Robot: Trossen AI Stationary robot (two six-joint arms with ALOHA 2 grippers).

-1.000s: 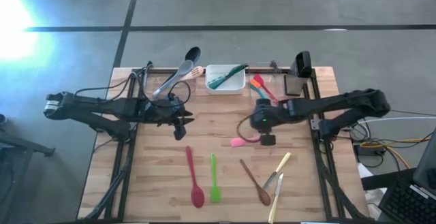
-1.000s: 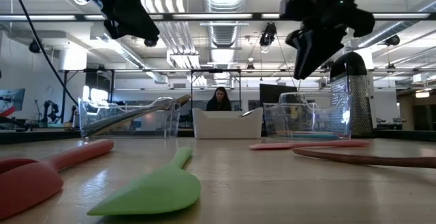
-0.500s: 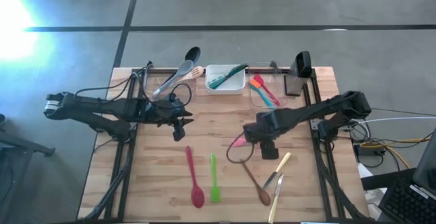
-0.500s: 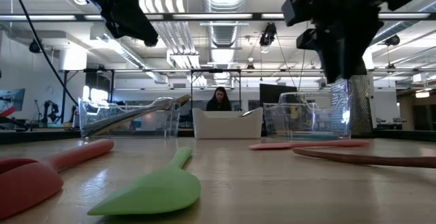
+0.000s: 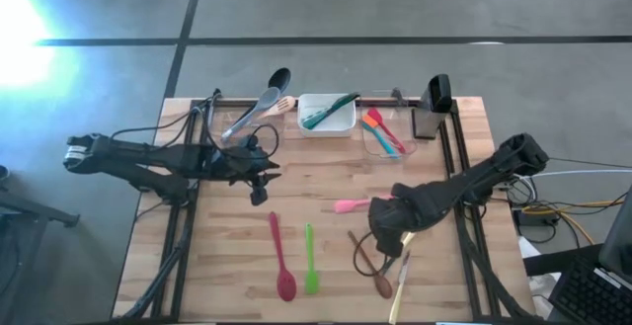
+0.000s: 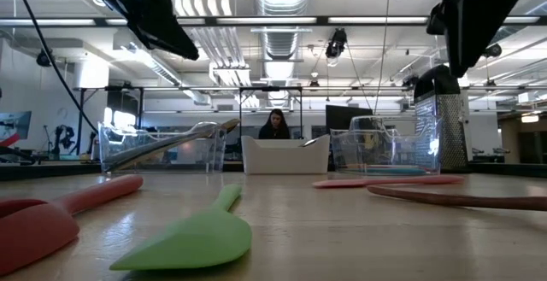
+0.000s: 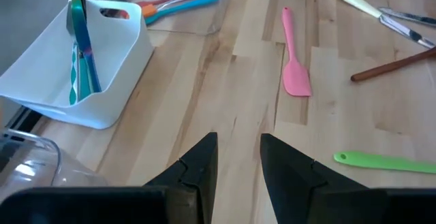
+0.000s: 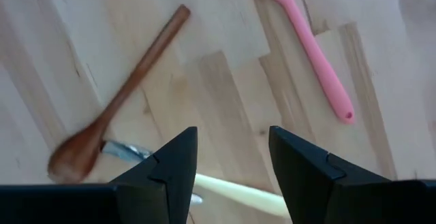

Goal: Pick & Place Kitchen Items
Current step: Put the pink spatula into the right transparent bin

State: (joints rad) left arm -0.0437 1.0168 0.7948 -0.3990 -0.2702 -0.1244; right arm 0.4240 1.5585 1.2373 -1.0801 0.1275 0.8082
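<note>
Several kitchen items lie loose on the wooden table: a pink spatula [image 5: 348, 205], a red spoon [image 5: 280, 261], a green spatula [image 5: 310, 261], a wooden spoon [image 5: 370, 266] and cream-handled cutlery [image 5: 401, 266]. My right gripper [image 5: 387, 244] hangs open above the wooden spoon [image 8: 116, 98] and a cream handle [image 8: 235, 191], pointing steeply down, clear of both. The pink spatula [image 8: 300, 33] lies a little beyond it. My left gripper [image 5: 259, 189] hovers open at mid-left, nothing between its fingers [image 7: 204, 159].
Along the far edge stand a clear tub with a grey spoon and a black spoon [image 5: 252, 113], a white tub [image 5: 326, 118] with teal utensils, a clear tub [image 5: 385, 132] with orange and blue spatulas, and a dark grater [image 5: 437, 93]. Bare wood lies between the two arms.
My right gripper has swung from beside the pink spatula toward the table's near edge, turning about its own line, and now hangs over the wooden spoon and cutlery. The pink spatula stays flat on the table. My left gripper has kept its place.
</note>
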